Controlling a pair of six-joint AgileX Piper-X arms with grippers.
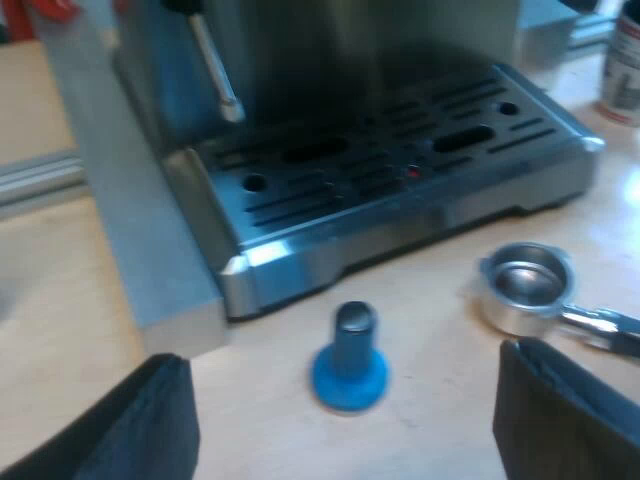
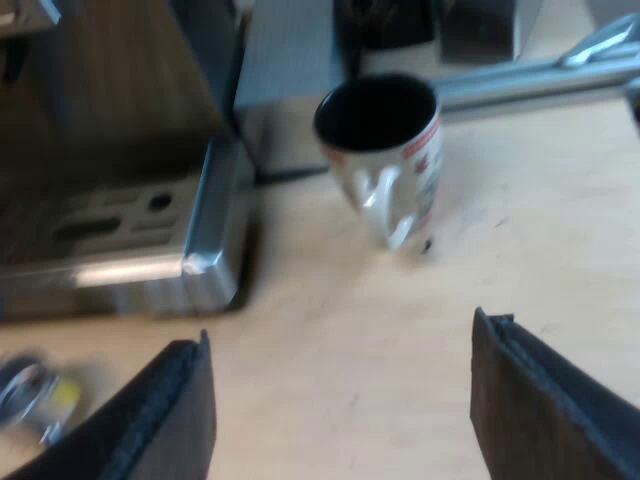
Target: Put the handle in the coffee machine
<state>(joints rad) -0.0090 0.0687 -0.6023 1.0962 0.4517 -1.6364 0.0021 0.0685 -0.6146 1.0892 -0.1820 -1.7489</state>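
Desk: Where is the metal holder (image 1: 525,285)?
Photographer: Loose on the table (image 1: 440,410), beside the espresso machine (image 1: 400,200)'s tray, at two o'clock from the left gripper (image 1: 340,352), fingers apart near the blue tamper (image 1: 350,365).
Desk: And the right gripper (image 2: 340,330)?
Photographer: Fingers apart, empty; mug (image 2: 385,150) at twelve o'clock.

No text, brand, number or sign could be read; red and dark printing was seen on the side of the white mug (image 2: 405,180), which stood near the corner of the espresso machine (image 2: 110,270), but its letters could not be made out.
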